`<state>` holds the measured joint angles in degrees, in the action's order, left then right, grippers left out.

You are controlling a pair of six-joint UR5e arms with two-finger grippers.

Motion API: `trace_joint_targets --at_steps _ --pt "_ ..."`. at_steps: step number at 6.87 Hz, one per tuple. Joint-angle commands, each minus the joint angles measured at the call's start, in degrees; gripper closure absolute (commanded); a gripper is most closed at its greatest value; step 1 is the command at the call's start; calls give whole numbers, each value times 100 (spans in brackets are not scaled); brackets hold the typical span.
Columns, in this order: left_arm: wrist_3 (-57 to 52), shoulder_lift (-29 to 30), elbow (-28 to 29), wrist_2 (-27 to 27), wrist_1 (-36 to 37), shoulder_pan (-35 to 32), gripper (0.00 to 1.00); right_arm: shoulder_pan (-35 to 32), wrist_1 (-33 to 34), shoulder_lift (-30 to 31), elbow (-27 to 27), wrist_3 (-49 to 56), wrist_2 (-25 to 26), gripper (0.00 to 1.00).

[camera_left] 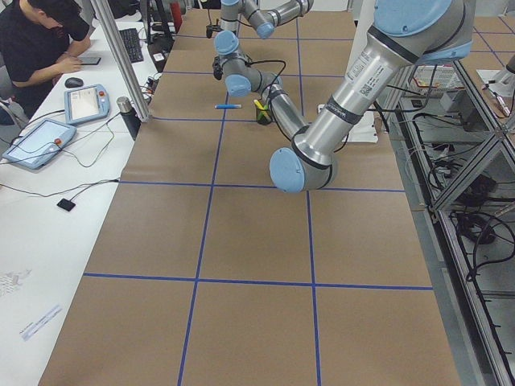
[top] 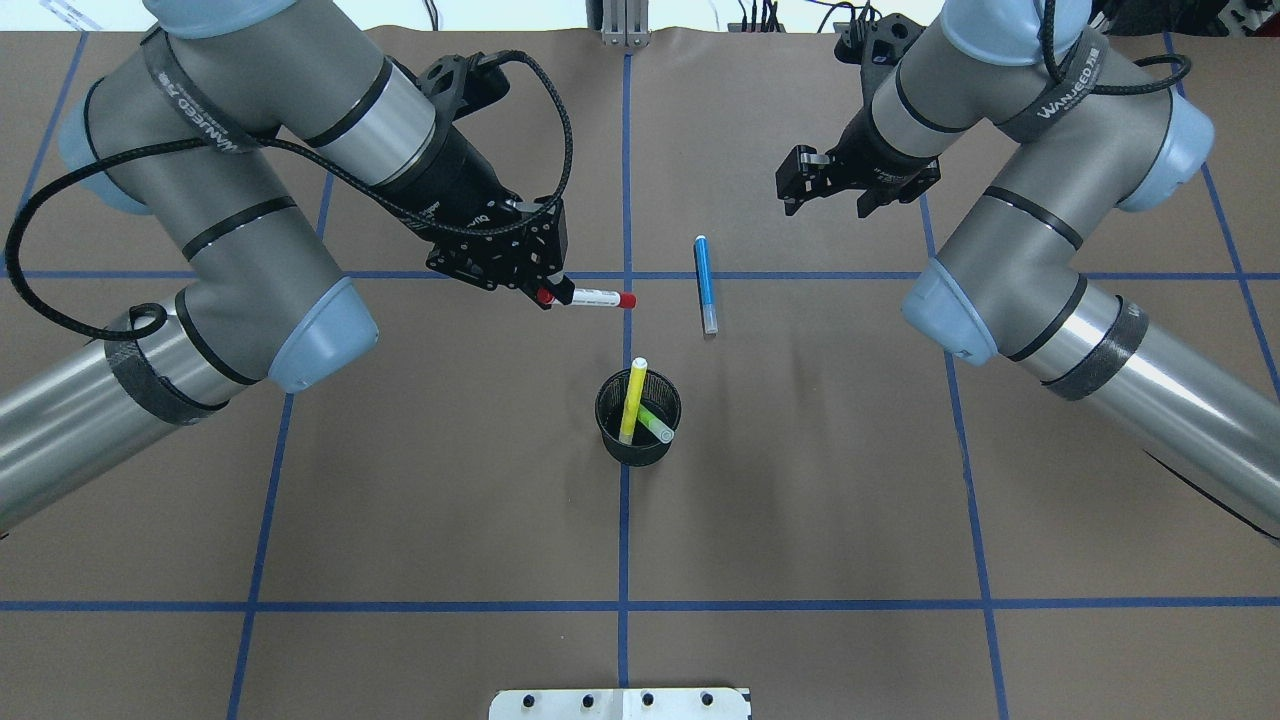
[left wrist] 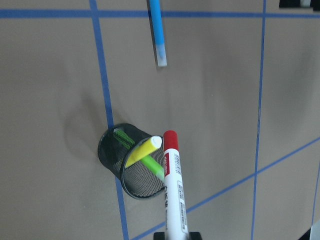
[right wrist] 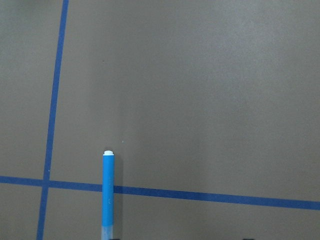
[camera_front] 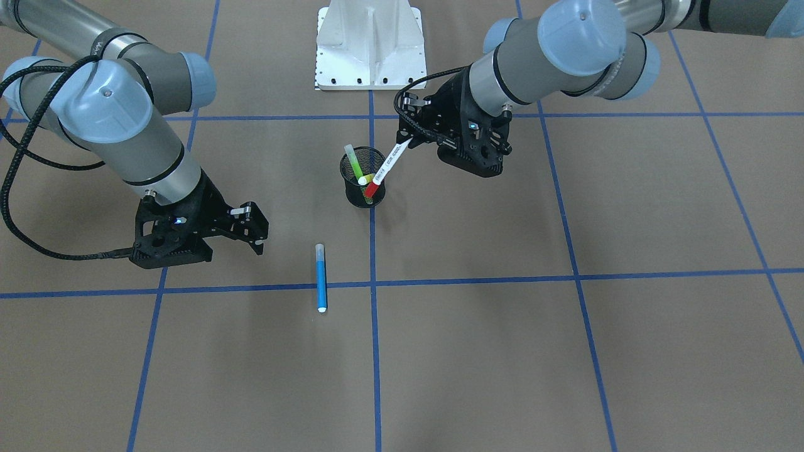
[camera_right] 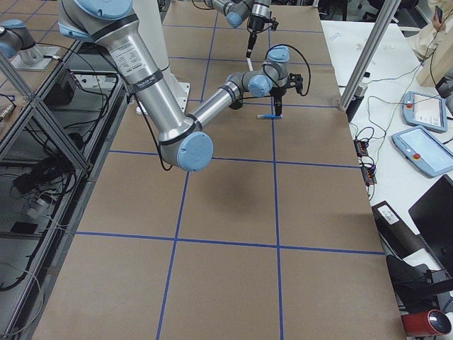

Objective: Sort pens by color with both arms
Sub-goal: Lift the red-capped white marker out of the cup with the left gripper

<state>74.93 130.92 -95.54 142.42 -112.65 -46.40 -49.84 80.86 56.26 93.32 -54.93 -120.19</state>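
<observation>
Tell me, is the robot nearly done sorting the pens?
About halfway. The blue pen lies out on the table. The left gripper holds the red pen outside the cup. The yellow pen and green pen still sit in the cup. The right gripper is open and empty.

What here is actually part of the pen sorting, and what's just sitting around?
Part of the job: blue pen on the table; yellow pen and green pen in the black mesh cup; red-ended pen in the jaws of the left arm; right arm, jaws open.
Just there: white pedestal, blue tape lines, tablets.
</observation>
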Motion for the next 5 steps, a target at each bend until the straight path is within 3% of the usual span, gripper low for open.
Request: trace_joint_targets --at_steps 1,3,5 --pt "739 266 52 -879 -2 26 83 -17 9 25 2 0 -31 13" --pt "1032 651 603 -1845 7 323 83 -87 201 16 90 0 -49 13" --pt "1041 794 1001 -2594 7 701 83 -254 316 7 143 0 -171 4"
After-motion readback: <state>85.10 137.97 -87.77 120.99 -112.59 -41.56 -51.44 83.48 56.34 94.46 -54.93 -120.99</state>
